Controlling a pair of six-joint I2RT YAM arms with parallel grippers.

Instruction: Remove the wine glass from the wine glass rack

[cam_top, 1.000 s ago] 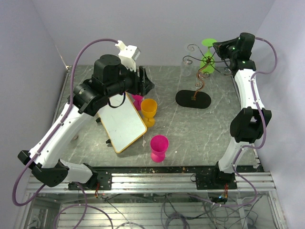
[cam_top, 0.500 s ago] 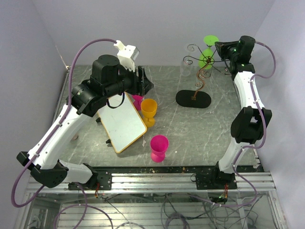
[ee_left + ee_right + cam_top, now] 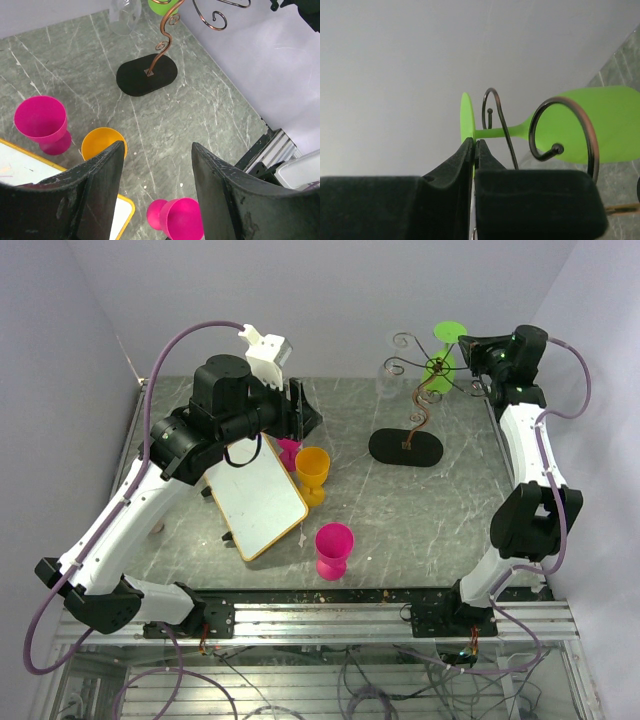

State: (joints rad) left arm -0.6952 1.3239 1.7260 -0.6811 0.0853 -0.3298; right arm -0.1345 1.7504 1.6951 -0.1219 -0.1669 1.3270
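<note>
Grasp judged done, removal outstanding. Noted right tool pinched tight on foot disc of green wine glass, stem lying inside curled arms of wine glass rack. Noted left tool parted, holding nothing. Left to do: slide out, lift clear.

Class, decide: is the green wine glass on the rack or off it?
On: the wine glass stem sits within a curled arm of the rack.
</note>
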